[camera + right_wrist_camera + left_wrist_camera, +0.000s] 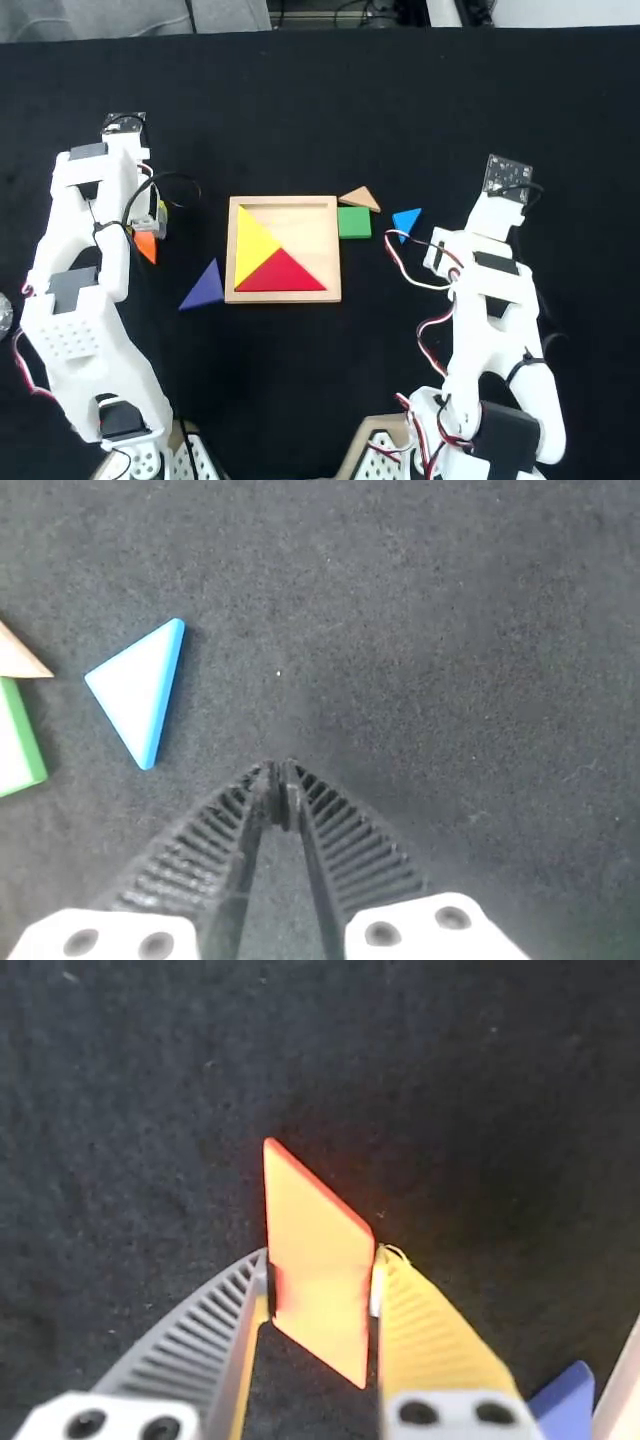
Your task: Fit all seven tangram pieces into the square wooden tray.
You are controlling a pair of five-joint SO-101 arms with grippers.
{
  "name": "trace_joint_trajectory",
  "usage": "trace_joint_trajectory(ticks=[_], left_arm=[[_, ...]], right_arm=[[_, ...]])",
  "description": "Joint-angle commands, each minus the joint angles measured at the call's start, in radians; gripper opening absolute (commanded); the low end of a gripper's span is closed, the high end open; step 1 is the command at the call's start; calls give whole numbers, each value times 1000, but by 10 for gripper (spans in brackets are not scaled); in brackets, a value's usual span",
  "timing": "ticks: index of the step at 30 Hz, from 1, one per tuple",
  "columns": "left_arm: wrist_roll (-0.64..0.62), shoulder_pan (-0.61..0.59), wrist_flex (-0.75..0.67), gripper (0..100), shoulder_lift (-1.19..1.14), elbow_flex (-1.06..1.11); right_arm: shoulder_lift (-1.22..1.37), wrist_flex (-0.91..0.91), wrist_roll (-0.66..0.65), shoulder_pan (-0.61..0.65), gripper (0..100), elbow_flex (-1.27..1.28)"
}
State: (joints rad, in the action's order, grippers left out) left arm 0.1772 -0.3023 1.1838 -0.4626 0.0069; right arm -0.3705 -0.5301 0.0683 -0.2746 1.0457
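The square wooden tray [285,205] sits mid-table with a yellow triangle [252,245] and a red triangle [283,272] inside it. Left of the tray, my left gripper [320,1272] is shut on an orange parallelogram [312,1230], also seen at the gripper's tip from above as the orange piece [147,247]. A dark blue triangle [205,287] lies by the tray's left front corner. Off the tray's right side lie a tan triangle [360,198], a green square [354,222] and a light blue triangle [135,690]. My right gripper [278,780] is shut on nothing, just past the light blue triangle.
Black cloth covers the table [320,110]. The two white arms stand at either side of the tray, with their bases at the front edge. Wires hang from both arms.
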Motion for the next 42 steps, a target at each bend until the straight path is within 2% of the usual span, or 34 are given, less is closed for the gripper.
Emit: trace_joint_trajectory(ticks=[1, 4, 6, 9, 12, 17, 20, 25, 31, 36, 42], left_arm=[[8, -10, 6, 74, 6, -44], [9, 7, 54, 45, 17, -51], [29, 51, 176, 35, 71, -93], [9, 180, 381, 33, 212, -159], [-130, 309, 468, 38, 399, -217], [-431, 466, 465, 58, 612, -223], [-508, 555, 428, 75, 592, -180], [-583, 662, 230, 101, 476, -65], [-773, 819, 44, 98, 321, 35], [-804, 835, -63, 98, 216, 45], [-802, 834, -71, 98, 183, 47]], right_arm=[[-39, 18, 3, 20, 15, -54], [-39, 18, 3, 20, 15, -54], [-41, 18, 3, 18, 15, -54], [-42, 18, 3, 15, 15, -56], [-44, 14, 3, 8, 14, -58], [-44, 15, 12, -78, 12, -62], [-44, 17, 12, -92, 12, -62], [-44, 18, 12, -95, 12, -62], [-44, 52, 12, -98, 12, -56], [-44, 54, 12, -121, 12, -58], [-44, 54, 12, -115, 12, -58]])
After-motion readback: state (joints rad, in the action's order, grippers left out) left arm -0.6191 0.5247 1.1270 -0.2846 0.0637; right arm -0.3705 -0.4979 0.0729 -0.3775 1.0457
